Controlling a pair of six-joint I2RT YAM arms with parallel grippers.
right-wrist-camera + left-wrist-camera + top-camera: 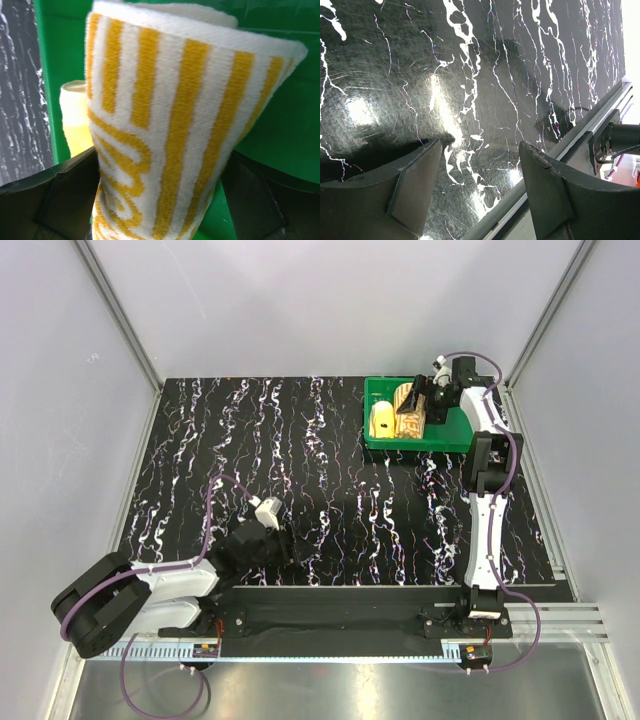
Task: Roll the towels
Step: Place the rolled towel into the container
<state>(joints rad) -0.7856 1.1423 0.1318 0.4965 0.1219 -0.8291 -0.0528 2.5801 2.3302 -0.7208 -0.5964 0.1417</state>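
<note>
Task nearly complete: yellow towel [381, 420] and striped towel [175, 125] sit rolled in the green tray [420, 443], right gripper [157, 205] spread wide astride the striped towel, hold undeterminable; left gripper [480, 190] open, empty, over the tabletop [300, 440].

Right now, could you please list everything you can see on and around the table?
table: one, black with white veining, fills the middle of the overhead view
tray: one, green, far right of the table
striped towel: one, orange-yellow and cream, rolled, in the tray
yellow towel: one, yellow and whitish with a black mark, rolled, in the tray left of the striped one
walls: pale grey, around the table
left gripper: one, dark, open over bare table, near left
right gripper: one, dark, fingers either side of the striped towel; grip unclear
</note>
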